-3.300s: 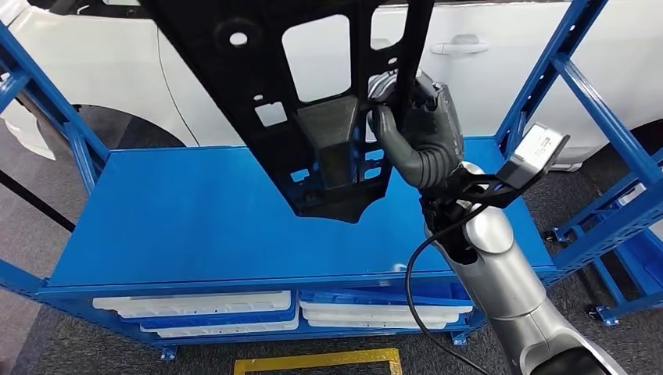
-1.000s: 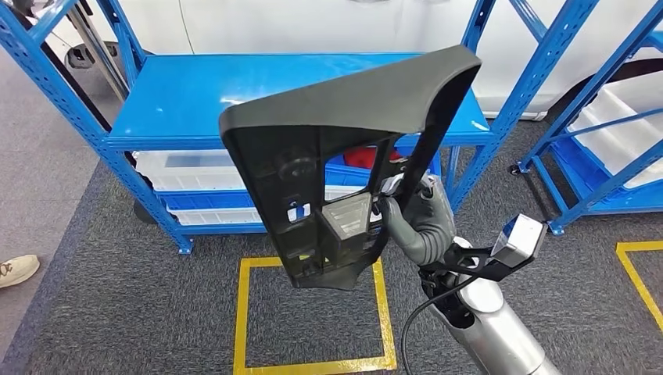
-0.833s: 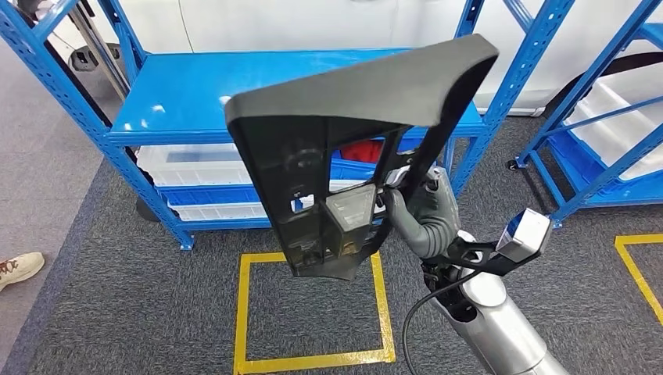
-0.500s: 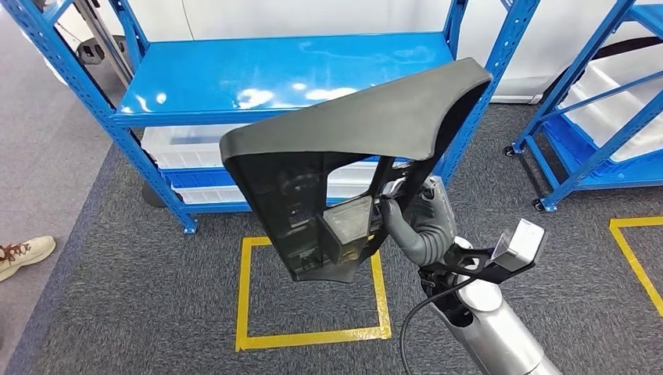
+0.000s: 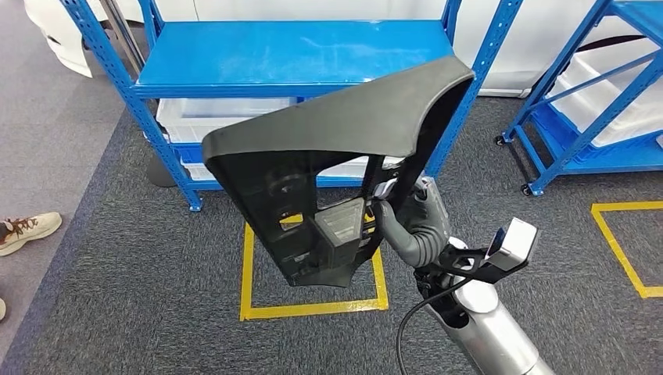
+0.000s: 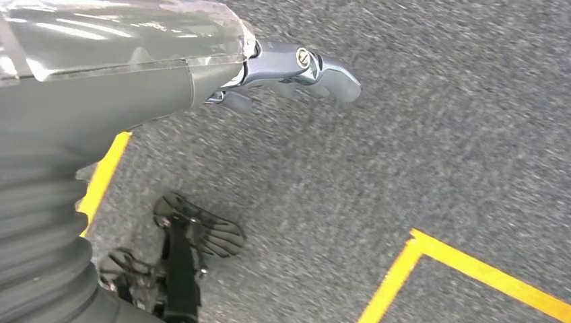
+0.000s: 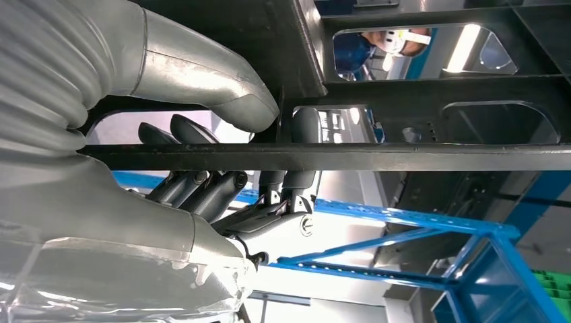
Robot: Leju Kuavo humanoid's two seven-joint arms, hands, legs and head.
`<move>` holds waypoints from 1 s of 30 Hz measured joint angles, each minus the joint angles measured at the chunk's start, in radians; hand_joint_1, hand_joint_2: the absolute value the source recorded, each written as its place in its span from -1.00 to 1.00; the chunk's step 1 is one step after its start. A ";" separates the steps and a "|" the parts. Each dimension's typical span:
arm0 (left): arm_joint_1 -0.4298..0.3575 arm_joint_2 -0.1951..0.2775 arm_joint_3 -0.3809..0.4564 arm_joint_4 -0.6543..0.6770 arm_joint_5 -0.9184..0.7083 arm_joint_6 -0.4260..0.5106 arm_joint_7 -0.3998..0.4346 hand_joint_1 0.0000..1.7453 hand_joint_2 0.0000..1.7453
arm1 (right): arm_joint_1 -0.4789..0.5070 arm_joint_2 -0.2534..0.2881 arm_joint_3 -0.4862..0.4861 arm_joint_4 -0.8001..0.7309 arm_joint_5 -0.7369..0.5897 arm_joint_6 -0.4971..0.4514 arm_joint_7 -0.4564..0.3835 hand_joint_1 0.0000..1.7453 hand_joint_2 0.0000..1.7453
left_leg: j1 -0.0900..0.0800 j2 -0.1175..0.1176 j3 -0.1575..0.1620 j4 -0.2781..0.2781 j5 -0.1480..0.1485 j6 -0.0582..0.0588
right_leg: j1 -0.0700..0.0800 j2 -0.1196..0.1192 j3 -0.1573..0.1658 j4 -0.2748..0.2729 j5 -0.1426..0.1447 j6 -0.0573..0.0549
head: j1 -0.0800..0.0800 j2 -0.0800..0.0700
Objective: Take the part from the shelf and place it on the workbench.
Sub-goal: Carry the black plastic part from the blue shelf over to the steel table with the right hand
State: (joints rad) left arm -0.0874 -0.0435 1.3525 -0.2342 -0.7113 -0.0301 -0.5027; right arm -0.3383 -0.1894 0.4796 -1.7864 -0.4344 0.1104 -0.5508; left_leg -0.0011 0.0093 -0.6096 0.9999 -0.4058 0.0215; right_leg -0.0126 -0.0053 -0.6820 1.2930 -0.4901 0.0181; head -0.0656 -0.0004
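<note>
While our right hand [image 5: 413, 223] grips the black plastic trim panel [image 5: 336, 168] by one of its ribs, the panel stands upright in the air over the grey carpet [image 5: 117, 289], clear of any surface. From the right wrist camera we see the thumb [image 7: 222, 94] pressed on one side of a thin dark bar of the panel [image 7: 404, 156] and the darker fingers [image 7: 202, 185] curled round from the other side, so the grasp is firm. The panel's smooth curved top edge sits above the hand, its ribbed inner face with cut-outs turned toward us. Below the hand, a yellow taped square [image 5: 313, 306] marks the floor. Beyond the panel and hand stands a blue metal shelf [image 5: 297, 55] with white trays [image 5: 219, 116] on its lower level. Our left hand [image 6: 296, 70] hangs over the carpet, holding nothing; fingers look loosely extended. Well off to the left of the hand, a person's shoe [image 5: 27, 232] rests on the floor.
</note>
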 joint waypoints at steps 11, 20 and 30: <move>0.005 0.000 0.003 0.000 0.000 0.008 0.003 -1.00 1.00 | -0.042 0.025 -0.007 -0.005 -0.004 -0.001 0.023 1.00 1.00 | 0.009 -0.006 -0.105 0.180 -0.123 -0.053 | 0.007 -0.007 0.118 -0.298 0.044 -0.058 | 0.000 0.000; -0.003 0.000 0.007 0.000 0.007 0.012 0.003 -1.00 1.00 | -0.034 0.053 -0.005 -0.010 0.006 -0.003 0.023 1.00 1.00 | 0.010 -0.010 0.169 -0.021 -0.133 -0.047 | 0.008 -0.009 -0.010 -0.279 0.159 -0.026 | 0.000 0.000; 0.003 -0.001 0.022 0.000 0.014 0.016 0.001 -1.00 1.00 | 0.005 0.065 -0.004 -0.024 0.023 -0.004 0.023 1.00 1.00 | 0.014 -0.001 0.053 -0.024 -0.030 -0.016 | -0.002 0.000 -0.049 0.001 0.000 0.009 | 0.000 0.000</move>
State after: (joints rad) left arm -0.0840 -0.0442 1.3743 -0.2346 -0.6976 -0.0144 -0.5014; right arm -0.3335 -0.1241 0.4753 -1.8100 -0.4111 0.1067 -0.5274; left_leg 0.0130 0.0082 -0.5568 0.9754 -0.4355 0.0059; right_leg -0.0143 -0.0055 -0.7308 1.2945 -0.4899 0.0274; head -0.0656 -0.0004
